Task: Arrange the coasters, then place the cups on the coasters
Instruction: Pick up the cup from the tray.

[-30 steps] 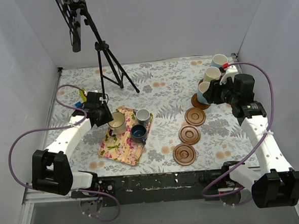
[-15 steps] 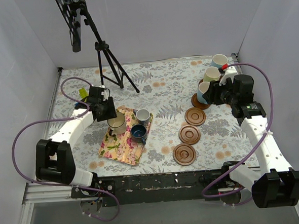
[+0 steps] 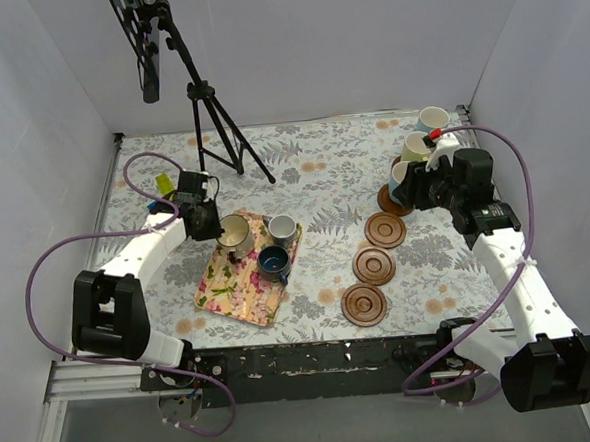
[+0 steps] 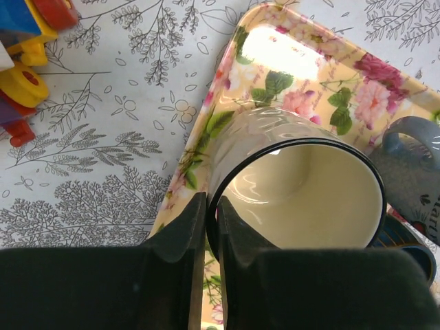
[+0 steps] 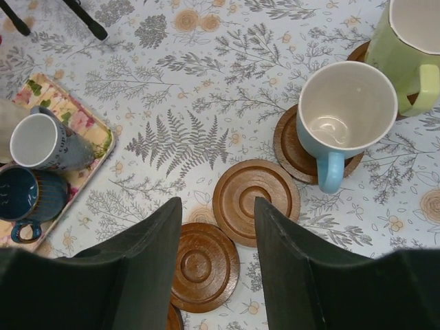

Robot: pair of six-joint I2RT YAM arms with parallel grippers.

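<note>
My left gripper [image 3: 207,224] [image 4: 210,210] is shut on the rim of the cream cup [image 3: 235,236] [image 4: 302,196], one finger inside the wall and one outside. The cup stands at the far corner of the floral mat [image 3: 241,289], beside a grey-white cup [image 3: 282,228] and a navy cup [image 3: 274,262]. Three bare coasters [image 3: 386,228] [image 3: 375,266] [image 3: 364,304] lie in a row. A light blue cup [image 5: 347,110] sits on a coaster [image 5: 290,148], with a yellow-green cup [image 5: 405,48] behind it. My right gripper [image 5: 218,234] hangs open near the light blue cup, holding nothing.
Colourful toy blocks [image 4: 20,69] lie left of the mat, beyond my left gripper. A black tripod [image 3: 214,126] stands at the back left. A third cup [image 3: 432,120] stands at the far right corner. White walls close in the patterned table on three sides.
My left gripper shut on the rim of the cream cup. My right gripper moved slightly left near the light blue cup, still open.
</note>
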